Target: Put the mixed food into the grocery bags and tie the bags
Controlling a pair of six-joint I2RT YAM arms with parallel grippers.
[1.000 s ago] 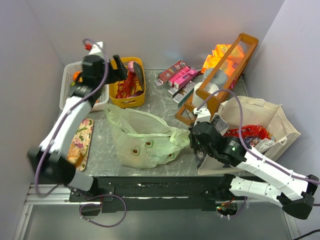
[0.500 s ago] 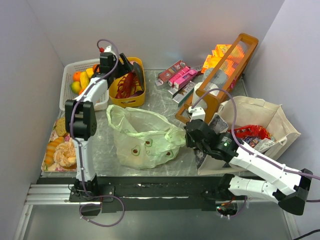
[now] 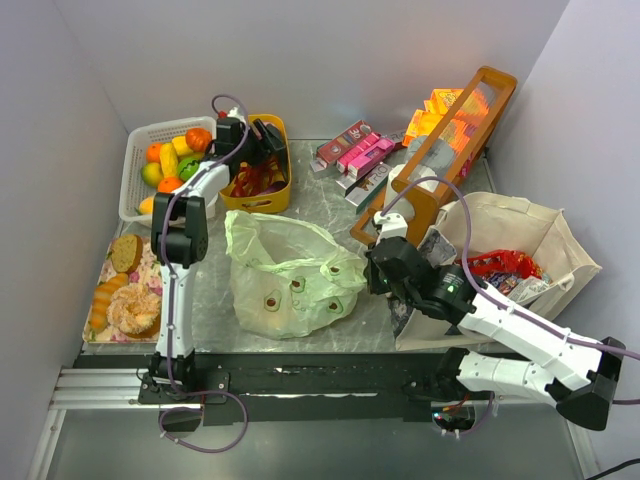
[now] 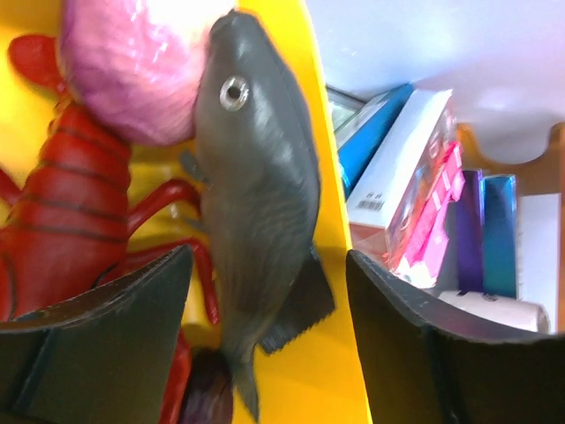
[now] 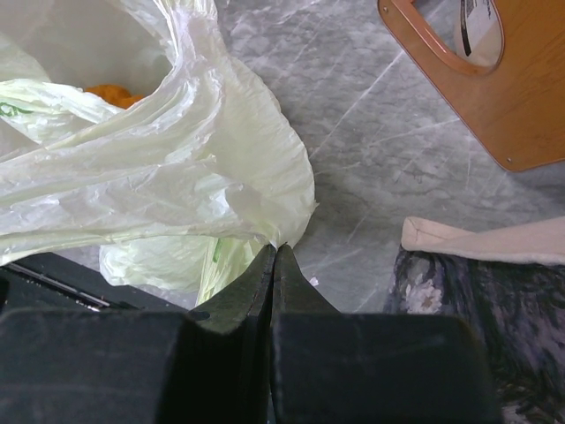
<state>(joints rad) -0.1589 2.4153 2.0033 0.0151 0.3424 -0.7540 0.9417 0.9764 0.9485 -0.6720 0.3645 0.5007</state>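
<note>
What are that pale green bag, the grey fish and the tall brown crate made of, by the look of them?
The pale green bag looks like thin plastic film: translucent, crinkled, faintly glossy. The grey fish seems to be moulded rubber or soft plastic, smooth with a dull sheen; I can't tell which. The tall brown crate looks like varnished wood or plywood, with an even warm-brown satin face.

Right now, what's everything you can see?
green bag: one, pale green, middle
tote: one, beige, right
snack packets: several, red, inside tote
yellow basket: one, yellow, back
lobster: one, red, yellow basket
fish: one, grey, yellow basket
white basket: one, white, back left
toy fruit: several, mixed colours, white basket
bread: several, golden-brown, near left
flat boxes: several, pink and maroon, back
wooden crate: one, brown, back right
left gripper: one, black, open over yellow basket
right gripper: one, black, shut on green bag
</note>
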